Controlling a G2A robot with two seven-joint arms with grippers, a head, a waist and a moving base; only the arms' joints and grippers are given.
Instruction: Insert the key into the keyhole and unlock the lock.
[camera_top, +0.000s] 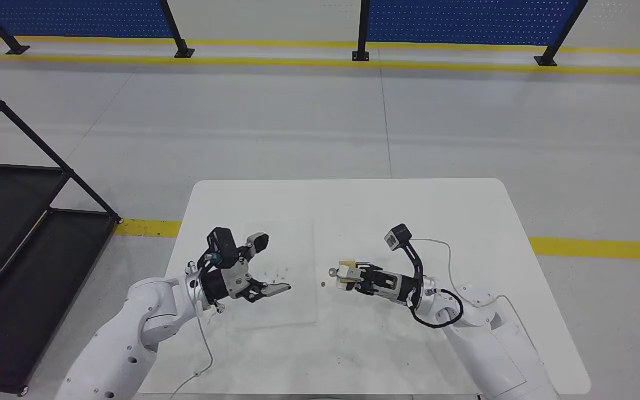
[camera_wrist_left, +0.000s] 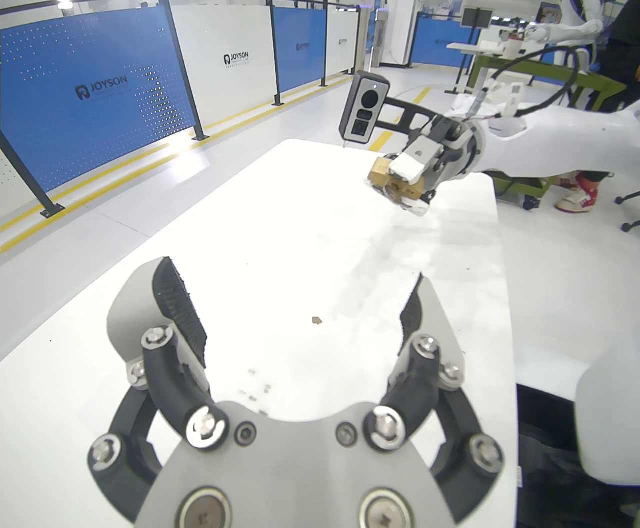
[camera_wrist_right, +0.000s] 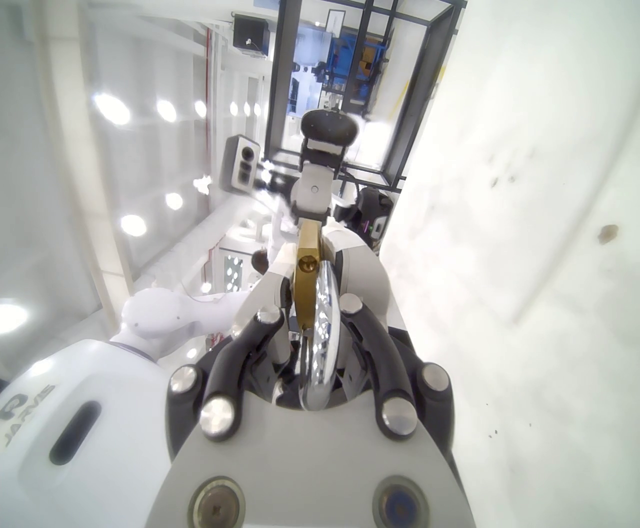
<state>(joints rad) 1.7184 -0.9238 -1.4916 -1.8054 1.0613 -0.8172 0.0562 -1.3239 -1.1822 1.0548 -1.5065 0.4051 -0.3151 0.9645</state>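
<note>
Holding my right gripper (camera_top: 343, 273) well above the table (camera_top: 450, 210), turned on its side, I have it squeezed tight on the brass lock (camera_wrist_right: 306, 280). My left gripper (camera_wrist_left: 292, 280) hovers facing it, spread wide with nothing inside. The left wrist view shows the lock's gold body sticking out past the right fingers. The right wrist view shows its shiny silver loop back by the palm. A small brown bit (camera_wrist_left: 316, 320) lies on the table between the grippers.
</note>
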